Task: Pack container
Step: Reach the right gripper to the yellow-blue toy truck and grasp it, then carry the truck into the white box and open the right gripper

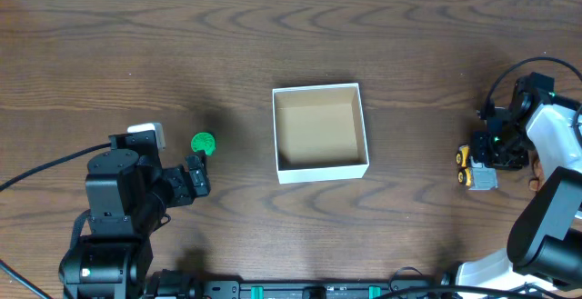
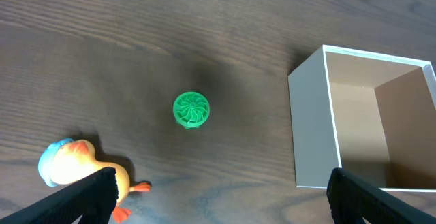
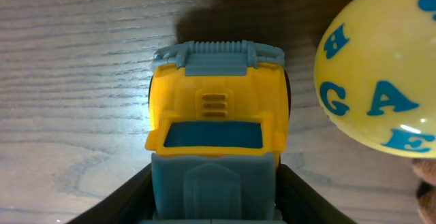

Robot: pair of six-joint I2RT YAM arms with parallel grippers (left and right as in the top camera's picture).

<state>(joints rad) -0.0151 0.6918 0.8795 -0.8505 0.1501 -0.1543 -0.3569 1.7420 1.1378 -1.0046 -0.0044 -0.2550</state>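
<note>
The container (image 1: 323, 169) is a square white box with a tan inside; it stands empty at the table's middle and shows at the right of the left wrist view (image 2: 310, 129). My left gripper (image 1: 195, 174) is open and empty (image 2: 218, 207), high above the table near a green round toy (image 1: 202, 143) (image 2: 191, 110). A yellow duck toy (image 2: 78, 166) lies below its left finger. My right gripper (image 1: 496, 154) is at the far right, shut (image 3: 214, 190) on the grey back of a yellow and grey toy truck (image 1: 473, 168) (image 3: 216, 115) that rests on the table.
A yellow ball with blue letters (image 3: 381, 81) is held up near the truck, on its right in the right wrist view. The dark wood table (image 1: 409, 44) extends around the box. Black cables run at the left and right edges.
</note>
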